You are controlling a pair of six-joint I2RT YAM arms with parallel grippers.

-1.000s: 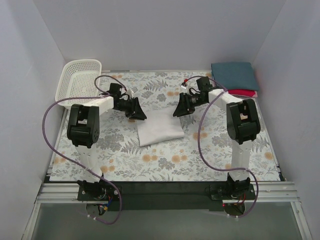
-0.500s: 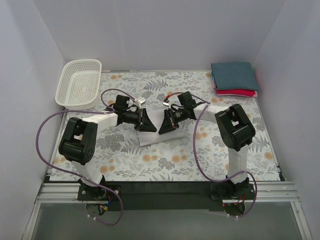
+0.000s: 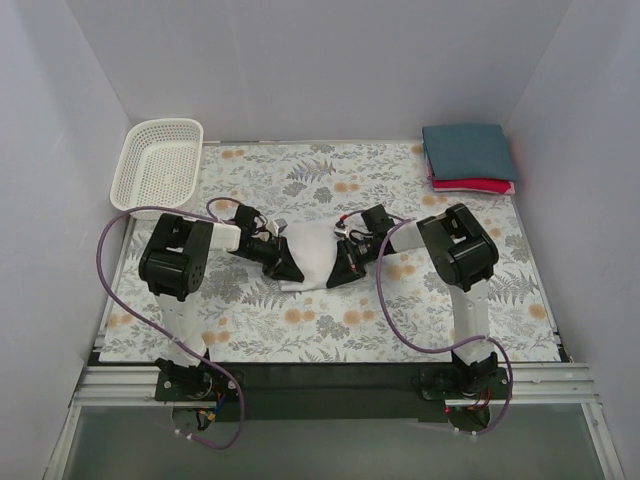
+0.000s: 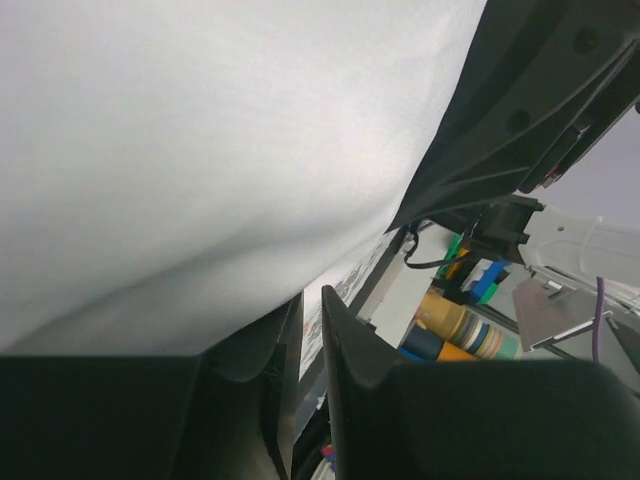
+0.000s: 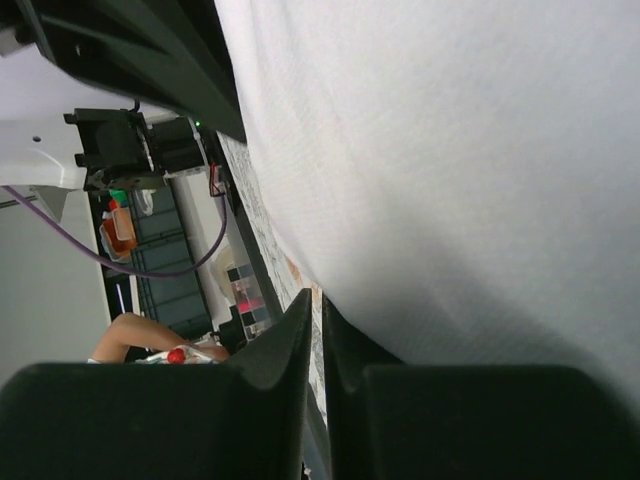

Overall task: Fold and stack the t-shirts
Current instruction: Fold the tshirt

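Note:
The white shirt (image 3: 310,248) lies folded mid-table between my two grippers. My left gripper (image 3: 293,272) rests low against its left side and my right gripper (image 3: 333,280) against its right side, both pointing at its near edge. In the left wrist view the jaws (image 4: 312,292) stand almost together, with table showing in the slit and white cloth (image 4: 200,150) along one finger. The right wrist view shows the same: my gripper (image 5: 318,297) is shut, with cloth (image 5: 450,150) beside it. The folded teal shirt (image 3: 468,150) lies on the red shirt (image 3: 482,186) at the far right.
A white mesh basket (image 3: 158,165) stands at the far left corner. The floral table cloth (image 3: 300,330) covers the table. White walls close in the back and both sides. Each wrist view shows the other arm's black gripper close by (image 4: 520,100) (image 5: 150,50).
Both grippers have come from the shirt's far corners inward and toward me, ending low at its near edge. The visible white cloth between them is narrower than before.

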